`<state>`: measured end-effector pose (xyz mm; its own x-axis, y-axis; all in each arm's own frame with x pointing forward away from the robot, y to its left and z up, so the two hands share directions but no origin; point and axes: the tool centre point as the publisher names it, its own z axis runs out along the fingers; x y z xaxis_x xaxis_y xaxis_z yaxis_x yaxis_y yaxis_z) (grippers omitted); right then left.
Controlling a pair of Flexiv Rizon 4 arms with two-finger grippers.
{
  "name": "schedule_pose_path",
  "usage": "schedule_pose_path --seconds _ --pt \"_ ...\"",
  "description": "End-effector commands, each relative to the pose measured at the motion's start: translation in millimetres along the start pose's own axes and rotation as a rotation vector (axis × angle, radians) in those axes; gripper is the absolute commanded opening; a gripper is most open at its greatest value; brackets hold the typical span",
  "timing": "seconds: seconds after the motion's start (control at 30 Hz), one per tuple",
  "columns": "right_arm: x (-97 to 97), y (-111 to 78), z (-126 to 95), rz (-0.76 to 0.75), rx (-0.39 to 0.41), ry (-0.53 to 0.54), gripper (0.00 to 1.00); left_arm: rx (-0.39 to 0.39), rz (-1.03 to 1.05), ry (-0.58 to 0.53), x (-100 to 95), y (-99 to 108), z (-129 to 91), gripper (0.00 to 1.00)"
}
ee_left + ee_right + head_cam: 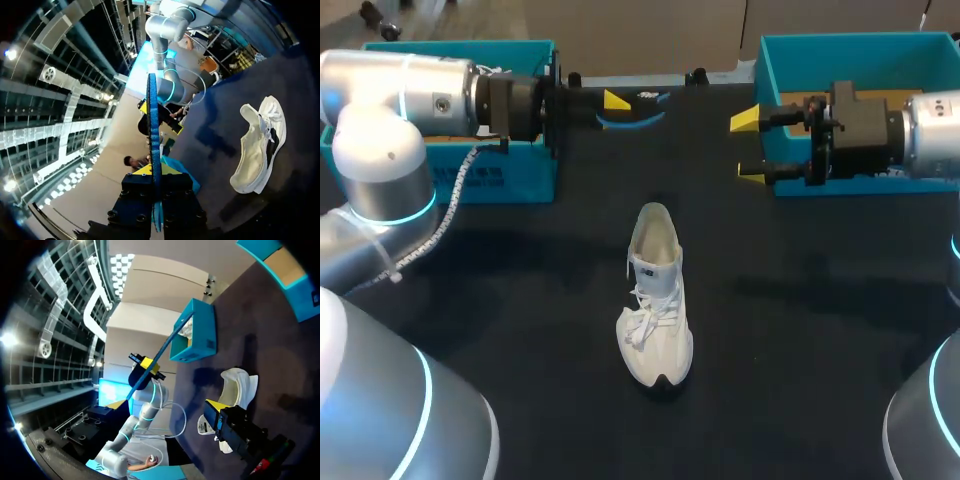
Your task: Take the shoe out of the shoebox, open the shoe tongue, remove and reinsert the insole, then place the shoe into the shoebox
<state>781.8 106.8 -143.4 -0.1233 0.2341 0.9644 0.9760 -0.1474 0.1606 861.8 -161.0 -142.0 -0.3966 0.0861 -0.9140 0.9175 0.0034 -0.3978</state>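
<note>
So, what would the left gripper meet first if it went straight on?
Probably the open right gripper, which faces it; the black insole held in the left gripper would touch first. Heights are hard to compare.

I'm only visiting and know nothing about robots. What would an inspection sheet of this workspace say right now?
Surface: black table.
Job's things: white shoe stands upright mid-table, outside both boxes; black insole is held above the table; teal left box and teal right box sit at the far corners.
Clutter: nothing seen.
Grippers: left gripper shut on the insole; right gripper open and empty, beside the right box.
Cables: grey cable runs along the left arm.
Surroundings: nothing seen reaching over the table.
</note>
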Motion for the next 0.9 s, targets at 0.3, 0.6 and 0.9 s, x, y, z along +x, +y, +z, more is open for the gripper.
schedule_pose_path --seconds 0.3,0.6,0.9 --pt "-0.1 -0.3 1.4 0.001 -0.001 -0.001 1.00 -0.144 0.843 -0.087 8.1 4.6 0.5 0.00" --pt "-0.1 -0.3 1.4 0.001 -0.001 -0.001 1.00 -0.187 0.713 -0.080 12.2 4.0 4.0 0.00" --pt "-0.1 -0.3 1.4 0.001 -0.001 -0.001 1.00 -0.187 0.713 -0.080 12.2 4.0 4.0 0.00"
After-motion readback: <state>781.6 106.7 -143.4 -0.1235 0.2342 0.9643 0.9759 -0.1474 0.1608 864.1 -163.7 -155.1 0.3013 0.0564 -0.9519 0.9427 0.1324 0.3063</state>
